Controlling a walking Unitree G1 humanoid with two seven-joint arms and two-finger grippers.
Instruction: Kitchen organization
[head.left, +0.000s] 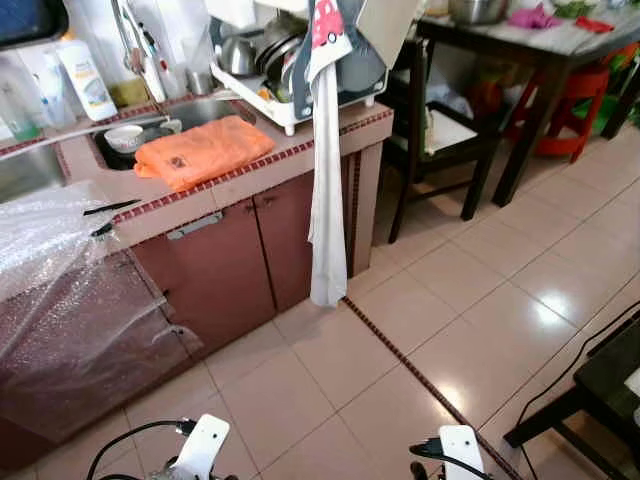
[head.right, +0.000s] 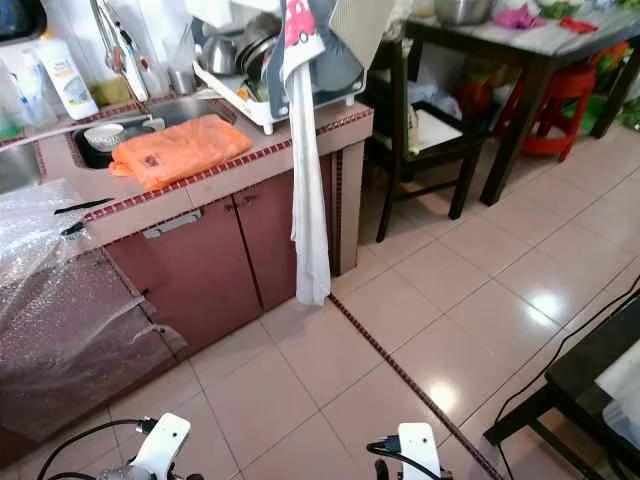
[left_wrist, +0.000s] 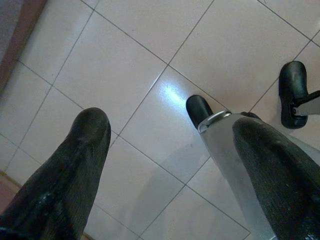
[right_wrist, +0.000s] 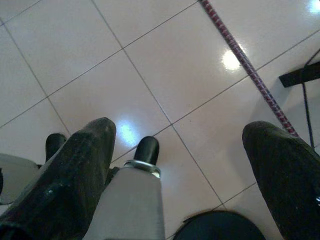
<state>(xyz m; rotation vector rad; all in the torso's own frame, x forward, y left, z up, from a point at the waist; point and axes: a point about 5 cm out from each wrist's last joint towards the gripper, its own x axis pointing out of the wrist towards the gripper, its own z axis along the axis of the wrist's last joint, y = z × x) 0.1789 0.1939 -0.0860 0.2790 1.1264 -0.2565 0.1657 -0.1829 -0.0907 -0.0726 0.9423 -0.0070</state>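
A tiled kitchen counter (head.left: 250, 175) with red-brown cabinet doors (head.left: 220, 270) runs along the left. An orange cloth (head.left: 205, 150) lies on it beside the sink (head.left: 200, 112), which holds a small white bowl (head.left: 125, 137). At the counter's right end a white dish rack (head.left: 290, 70) holds pots and plates, and a long white towel (head.left: 325, 200) hangs from there to near the floor. Both arms hang low over the tiled floor. My left gripper (left_wrist: 175, 130) and my right gripper (right_wrist: 182, 132) are open, with nothing between the fingers.
Bubble wrap (head.left: 50, 240) covers the counter and cabinet at the left. Bottles (head.left: 85, 80) stand behind the sink. A dark table (head.left: 540, 50), a chair (head.left: 440, 140) and a red stool (head.left: 580, 100) stand at the back right. A dark piece of furniture (head.left: 600, 390) and a black cable (head.left: 570, 365) are at the near right.
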